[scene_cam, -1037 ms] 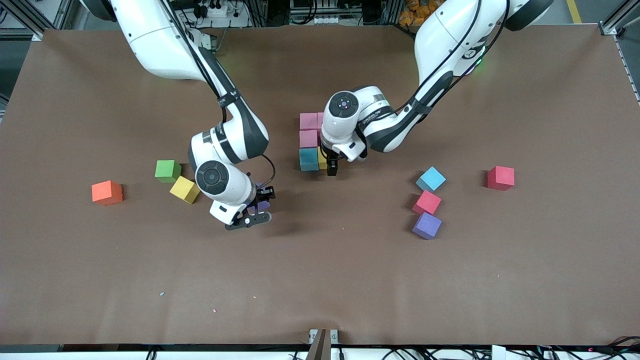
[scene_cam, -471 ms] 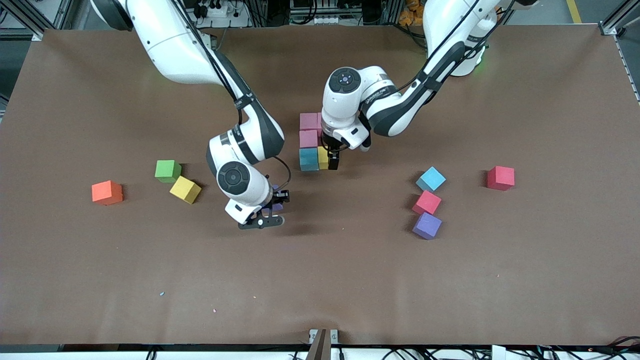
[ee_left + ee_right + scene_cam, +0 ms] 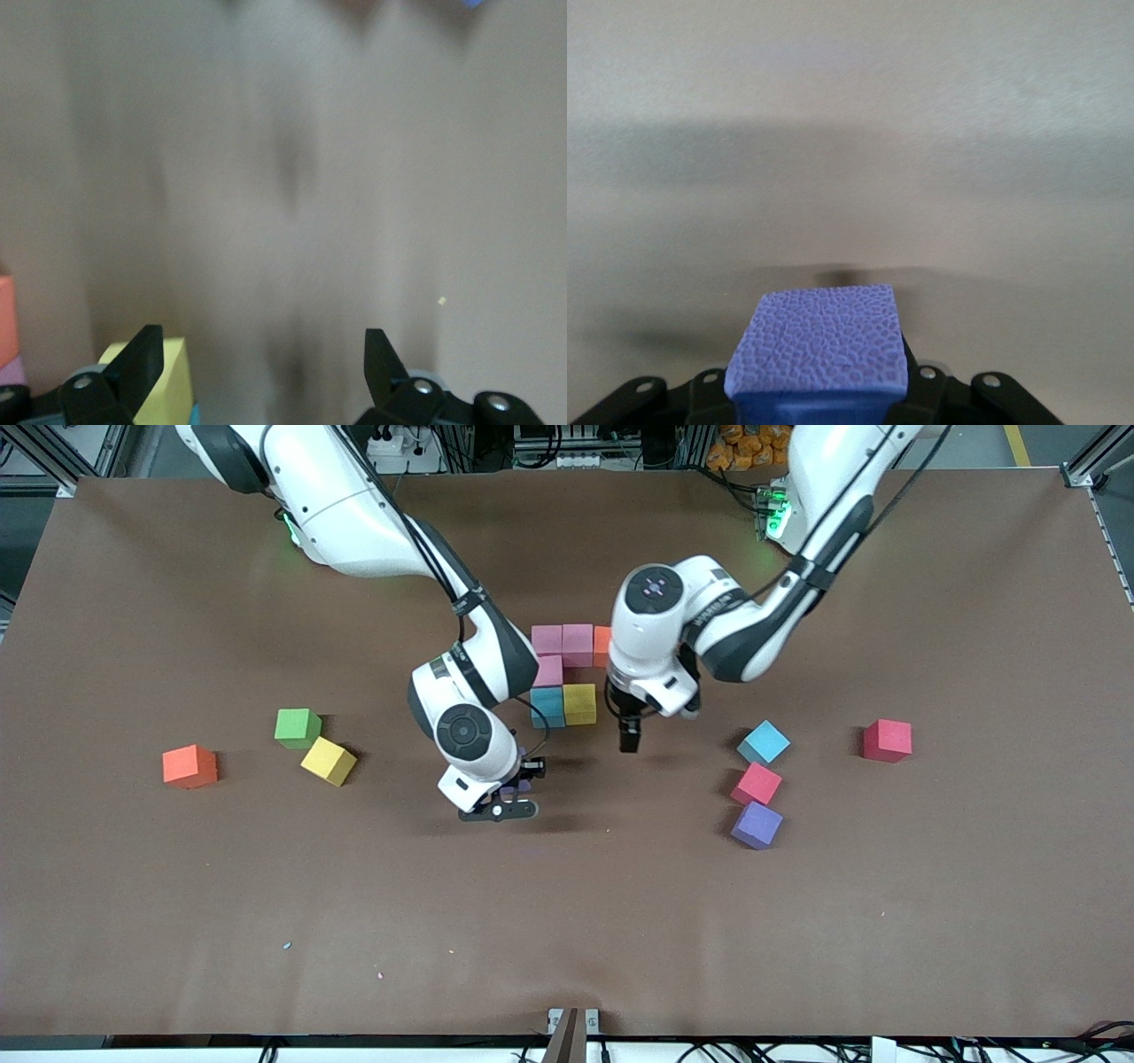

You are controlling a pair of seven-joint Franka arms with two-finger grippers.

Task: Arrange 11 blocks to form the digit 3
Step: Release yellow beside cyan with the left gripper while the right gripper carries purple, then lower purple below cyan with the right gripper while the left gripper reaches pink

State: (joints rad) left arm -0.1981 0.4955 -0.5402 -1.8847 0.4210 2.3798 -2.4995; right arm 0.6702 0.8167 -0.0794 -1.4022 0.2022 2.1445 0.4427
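Right gripper [image 3: 501, 797]: fingers clamped on a purple cube [image 3: 819, 341], held up in the air over bare counter [image 3: 567, 921].
Key relation: the part-built digit 3 [image 3: 567, 673] lies just off the fingers, toward the robot bases and a touch toward the left arm's end. Right arm is the one carrying a cube, so prob. the one to place next.
Cube axis: equal sides, no long axis; top face sits square between the fingers in right wrist view.
Part-built digit: two pink cubes [image 3: 562, 639] and an orange cube [image 3: 602, 646] in a row; one pink cube [image 3: 547, 670] under them; blue cube [image 3: 547, 706] and yellow cube [image 3: 580, 703] side by side, nearest the fingers.
Left gripper [image 3: 629, 735]: fingers spread wide, nothing in them, over bare counter just beside the yellow cube.
In the way: left gripper hangs close to the open slot next to yellow; judged a tight spot if both arms go in together.
Loose near left fingers: blue cube [image 3: 764, 741], pink cube [image 3: 757, 783], purple cube [image 3: 757, 825]; red cube [image 3: 887, 740] further off.
Loose off right arm's end: yellow cube [image 3: 328, 761], orange cube [image 3: 190, 766], well apart from both fingers.
Not for the task: green cube [image 3: 297, 727], touching that yellow one.
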